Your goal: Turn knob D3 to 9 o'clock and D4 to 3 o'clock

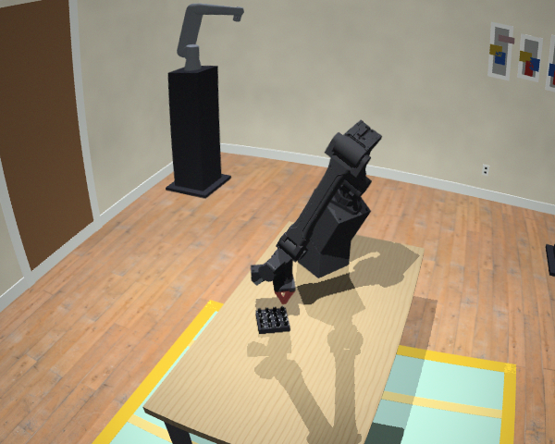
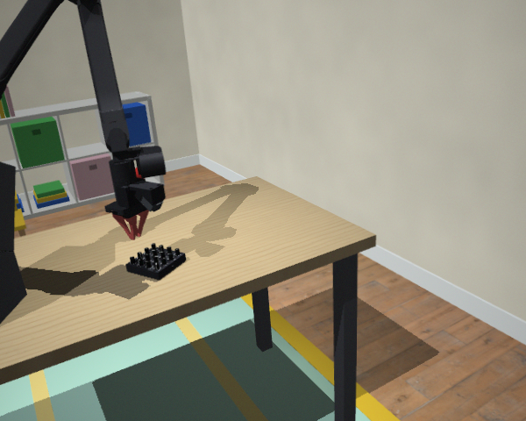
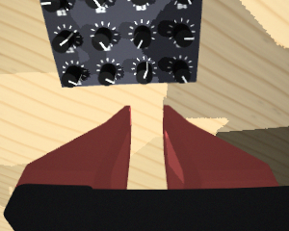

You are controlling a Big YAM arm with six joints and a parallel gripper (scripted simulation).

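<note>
Beyond claw point(image 1: 283, 302) point(image 2: 135, 237) point(image 3: 146, 115), near and untouched: knob box point(image 1: 273, 320) point(image 2: 152, 263) point(image 3: 122, 58) on table point(image 1: 315, 382) point(image 2: 272, 226) point(image 3: 19, 115).

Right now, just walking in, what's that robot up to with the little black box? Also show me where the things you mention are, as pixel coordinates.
The gripper point(image 1: 284, 301) point(image 2: 135, 236) point(image 3: 146, 115) is holding nothing. Its fingers are slightly parted above the table, just off the front of the knob box point(image 1: 274, 328) point(image 2: 158, 274) point(image 3: 123, 58). Neither D3 point(image 3: 144, 73) nor D4 point(image 3: 181, 71) points where it should, so both turns remain.

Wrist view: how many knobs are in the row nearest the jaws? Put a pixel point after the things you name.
4, left to right: D1 point(image 3: 72, 75), D2 point(image 3: 106, 74), D3 point(image 3: 143, 73), and D4 point(image 3: 181, 70) at the right end. None is hidden.
</note>
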